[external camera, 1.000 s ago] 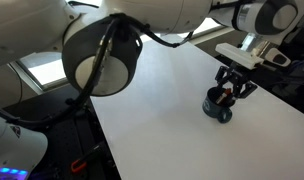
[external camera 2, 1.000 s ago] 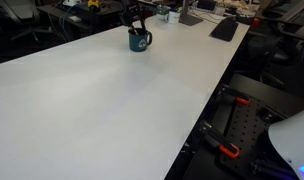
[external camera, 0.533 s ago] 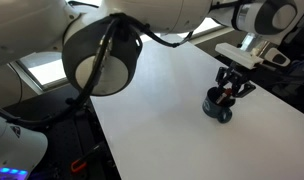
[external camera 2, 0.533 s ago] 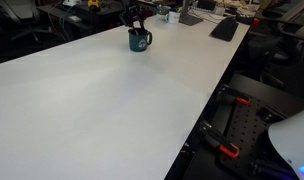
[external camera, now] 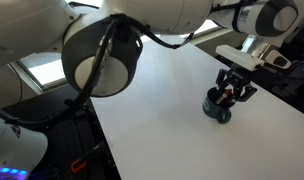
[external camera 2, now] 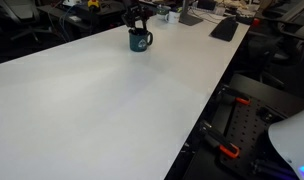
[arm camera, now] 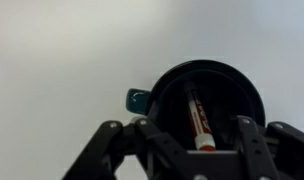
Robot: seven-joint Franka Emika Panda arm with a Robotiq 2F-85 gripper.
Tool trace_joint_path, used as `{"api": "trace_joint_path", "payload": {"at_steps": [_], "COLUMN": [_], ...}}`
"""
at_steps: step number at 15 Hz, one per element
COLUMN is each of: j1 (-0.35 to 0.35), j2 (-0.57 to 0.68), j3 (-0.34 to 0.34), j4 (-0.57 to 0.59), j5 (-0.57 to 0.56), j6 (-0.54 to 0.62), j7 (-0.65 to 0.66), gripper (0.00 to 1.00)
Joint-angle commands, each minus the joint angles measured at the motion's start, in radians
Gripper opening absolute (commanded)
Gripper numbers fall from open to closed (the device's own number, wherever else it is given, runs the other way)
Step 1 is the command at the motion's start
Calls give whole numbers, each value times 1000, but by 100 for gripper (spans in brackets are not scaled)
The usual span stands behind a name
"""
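Note:
A dark teal mug (external camera: 220, 108) stands on the white table (external camera: 162, 110); it also shows in the other exterior view (external camera 2: 140, 41) and fills the wrist view (arm camera: 207, 95), handle (arm camera: 138, 99) to the left. A red and white marker (arm camera: 197, 120) leans inside the mug. My gripper (external camera: 233, 90) hangs just above the mug's mouth in both exterior views (external camera 2: 138, 20). In the wrist view its fingers (arm camera: 197, 150) are spread wide on either side of the marker and do not touch it.
A dark keyboard (external camera 2: 224, 28) and desk clutter (external camera 2: 177, 14) lie at the table's far end. The table edge (external camera 2: 207, 110) drops to a floor with equipment. A large arm joint (external camera: 102, 55) blocks part of an exterior view.

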Motion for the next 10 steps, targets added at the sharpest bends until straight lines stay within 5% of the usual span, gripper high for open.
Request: {"api": "trace_joint_path", "payload": {"at_steps": [1,4,7,8,10], "j1": [4,2,1,2,3], "j2": [11,0,11,15,14], "j3": [-10,-4,-6,-9,-9], "j4": [4,-43,-60,-61,-59], "j5": [2,-3,-7,-12,-15], "j6": [-26,-16,-18,-13,-11], "j7": [11,4,-6,-9,-14], "gripper": [25,1,0,24,34]}}
